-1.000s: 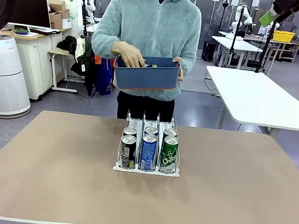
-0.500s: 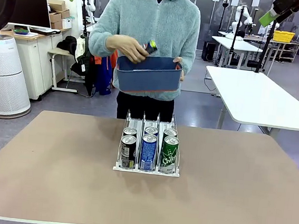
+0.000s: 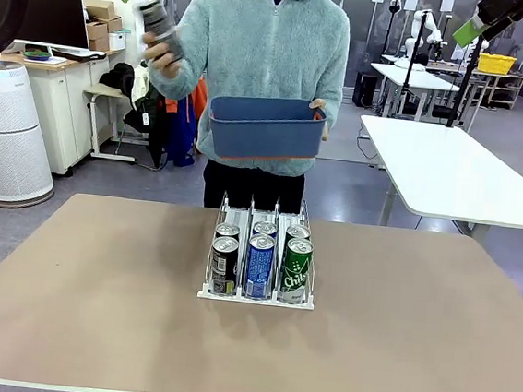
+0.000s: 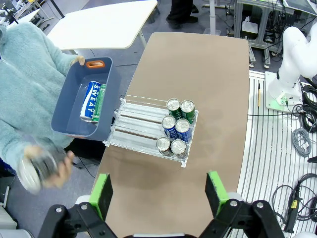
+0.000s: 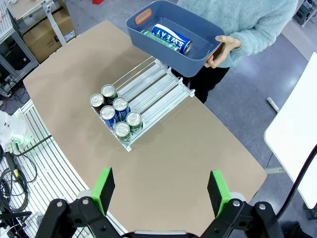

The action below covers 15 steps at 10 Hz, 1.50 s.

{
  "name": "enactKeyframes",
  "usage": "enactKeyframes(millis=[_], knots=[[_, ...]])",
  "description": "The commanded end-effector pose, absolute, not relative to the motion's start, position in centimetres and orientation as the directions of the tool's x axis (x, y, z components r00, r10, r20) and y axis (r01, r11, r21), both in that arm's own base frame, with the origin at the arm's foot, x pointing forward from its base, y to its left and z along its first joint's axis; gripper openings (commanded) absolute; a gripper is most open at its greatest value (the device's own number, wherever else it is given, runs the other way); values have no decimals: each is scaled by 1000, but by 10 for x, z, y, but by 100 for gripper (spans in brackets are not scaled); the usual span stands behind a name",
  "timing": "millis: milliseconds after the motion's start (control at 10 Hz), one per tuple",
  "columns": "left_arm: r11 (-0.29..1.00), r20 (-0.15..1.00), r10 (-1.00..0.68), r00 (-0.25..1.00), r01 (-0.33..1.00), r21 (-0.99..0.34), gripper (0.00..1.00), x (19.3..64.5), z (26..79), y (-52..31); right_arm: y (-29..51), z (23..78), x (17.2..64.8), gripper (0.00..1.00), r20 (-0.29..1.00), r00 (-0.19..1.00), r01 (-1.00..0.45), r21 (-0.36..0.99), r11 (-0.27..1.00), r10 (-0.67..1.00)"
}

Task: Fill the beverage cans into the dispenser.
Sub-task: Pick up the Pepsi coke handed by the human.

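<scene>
Both claws apart, high over the surface. Person's hand (image 3: 164, 52) holds a dark can (image 3: 158, 21): rigid, smooth, slippery, probably full; grip mid-body across diameter.

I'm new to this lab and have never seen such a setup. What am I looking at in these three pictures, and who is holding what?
Two robot arms share a table with a person. One picture looks across the table from between the arms; the other two look down from cameras on each wrist. The green-tipped prongs are the open, empty left gripper and right gripper, both high above the table. On it stands a white dispenser with six cans at its front. The person holds a blue bin with two more cans inside, and lifts a blurred can in the other hand.
</scene>
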<state>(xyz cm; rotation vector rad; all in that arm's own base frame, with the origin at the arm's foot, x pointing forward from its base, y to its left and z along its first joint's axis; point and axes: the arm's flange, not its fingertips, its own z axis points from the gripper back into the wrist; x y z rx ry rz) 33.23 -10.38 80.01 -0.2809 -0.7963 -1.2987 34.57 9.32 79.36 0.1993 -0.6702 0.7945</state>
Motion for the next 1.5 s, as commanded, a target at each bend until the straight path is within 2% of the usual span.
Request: enactKeyframes(millis=[0,1000,1200,1400], knots=[[276,673,-738,53,933,229,100,332,800,-103,93,794,345,100,626,514,-711,-73,700,587],[276,673,-738,53,933,229,100,332,800,-103,93,794,345,100,626,514,-711,-73,700,587],[283,610,-791,50,914,292,100,343,791,-104,93,794,345,100,626,514,-711,-73,700,587],[290,568,-819,76,910,297,100,355,786,-94,93,794,345,100,626,514,-711,-73,700,587]])
